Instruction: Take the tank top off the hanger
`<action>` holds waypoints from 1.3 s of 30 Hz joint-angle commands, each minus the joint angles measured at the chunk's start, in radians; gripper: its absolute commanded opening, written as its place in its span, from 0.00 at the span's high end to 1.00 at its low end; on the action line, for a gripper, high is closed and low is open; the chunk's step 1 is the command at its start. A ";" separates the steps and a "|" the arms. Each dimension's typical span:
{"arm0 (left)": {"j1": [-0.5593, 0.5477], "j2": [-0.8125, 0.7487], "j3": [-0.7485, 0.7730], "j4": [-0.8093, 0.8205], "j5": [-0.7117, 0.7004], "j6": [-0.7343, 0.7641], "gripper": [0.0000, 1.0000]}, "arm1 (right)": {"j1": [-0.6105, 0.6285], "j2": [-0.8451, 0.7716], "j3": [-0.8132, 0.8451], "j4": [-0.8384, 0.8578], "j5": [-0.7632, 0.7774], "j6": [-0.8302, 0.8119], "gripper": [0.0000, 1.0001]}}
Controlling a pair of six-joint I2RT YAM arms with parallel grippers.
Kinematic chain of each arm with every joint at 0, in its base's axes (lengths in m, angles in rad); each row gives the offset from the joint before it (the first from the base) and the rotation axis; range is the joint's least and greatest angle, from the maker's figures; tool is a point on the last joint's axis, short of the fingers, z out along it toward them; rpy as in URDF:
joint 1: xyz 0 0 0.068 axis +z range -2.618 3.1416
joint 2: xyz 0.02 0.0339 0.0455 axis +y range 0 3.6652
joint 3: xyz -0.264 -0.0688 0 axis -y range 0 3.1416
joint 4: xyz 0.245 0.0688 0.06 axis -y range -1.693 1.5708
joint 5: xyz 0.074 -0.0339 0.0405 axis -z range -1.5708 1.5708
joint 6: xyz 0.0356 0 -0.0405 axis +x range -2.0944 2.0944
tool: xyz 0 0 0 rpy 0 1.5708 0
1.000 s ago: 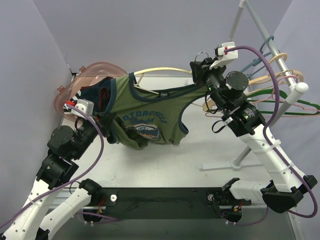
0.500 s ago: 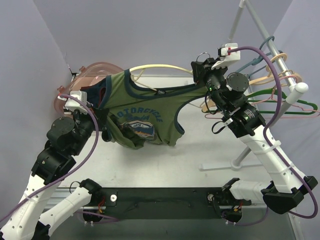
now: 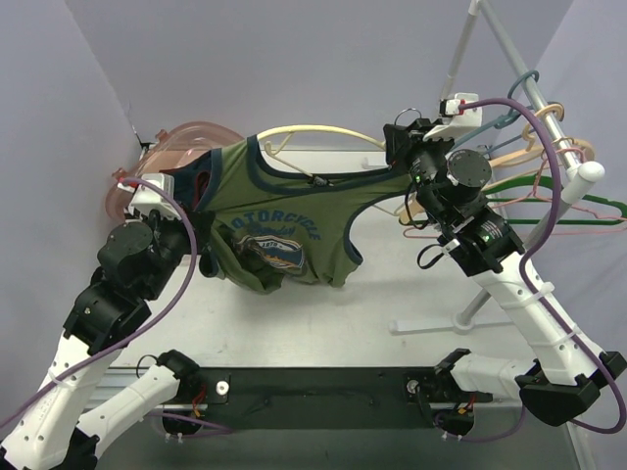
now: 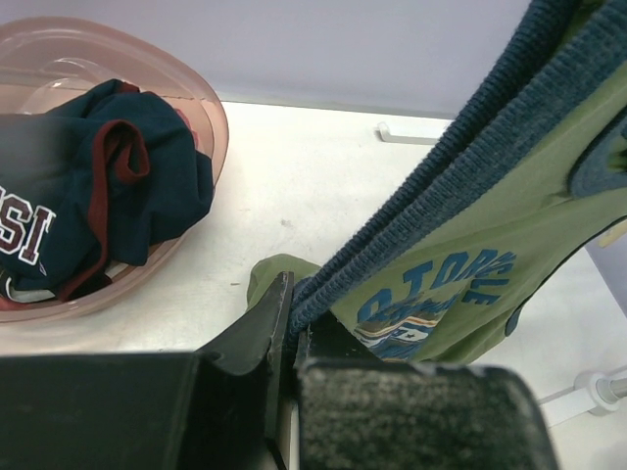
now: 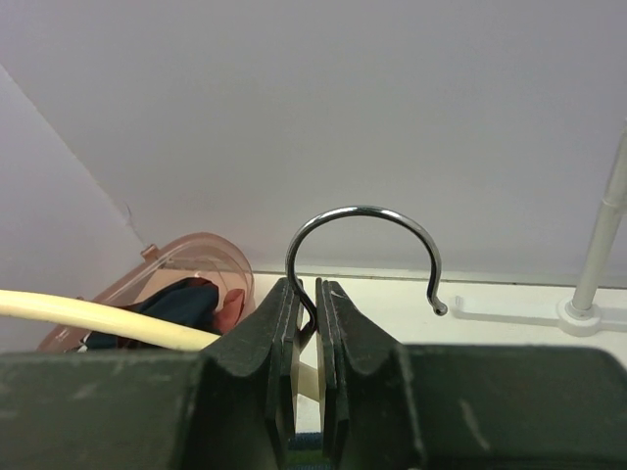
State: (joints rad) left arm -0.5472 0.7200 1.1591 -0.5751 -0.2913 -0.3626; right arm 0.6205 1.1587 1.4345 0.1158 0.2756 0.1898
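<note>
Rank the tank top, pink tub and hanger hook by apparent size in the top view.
1. tank top: largest.
2. pink tub: smaller, and partly hidden behind the top.
3. hanger hook: smallest by far.

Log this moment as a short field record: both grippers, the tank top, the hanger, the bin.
tank top: green with navy trim, stretched out above the table
hanger: cream, one arm bare above the tank top
left gripper: shut on the tank top's trimmed edge
right gripper: shut on the hanger at the base of its metal hook
bin: pink, far left, holds a navy garment
</note>
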 commanded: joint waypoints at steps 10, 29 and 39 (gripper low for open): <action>0.026 0.047 0.126 -0.190 -0.241 0.019 1.00 | -0.088 -0.088 0.033 0.165 0.307 0.017 1.00; 0.038 0.012 0.039 0.021 0.369 0.154 0.42 | -0.094 -0.036 0.099 0.072 -0.163 0.098 1.00; 0.038 0.021 0.034 0.182 0.502 0.122 0.30 | -0.002 -0.031 0.112 0.062 -0.136 0.085 1.00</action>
State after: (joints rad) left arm -0.5148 0.7395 1.1896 -0.5148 0.2020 -0.2287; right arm 0.5903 1.1404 1.4803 0.0719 0.1287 0.2619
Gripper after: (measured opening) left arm 0.702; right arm 0.096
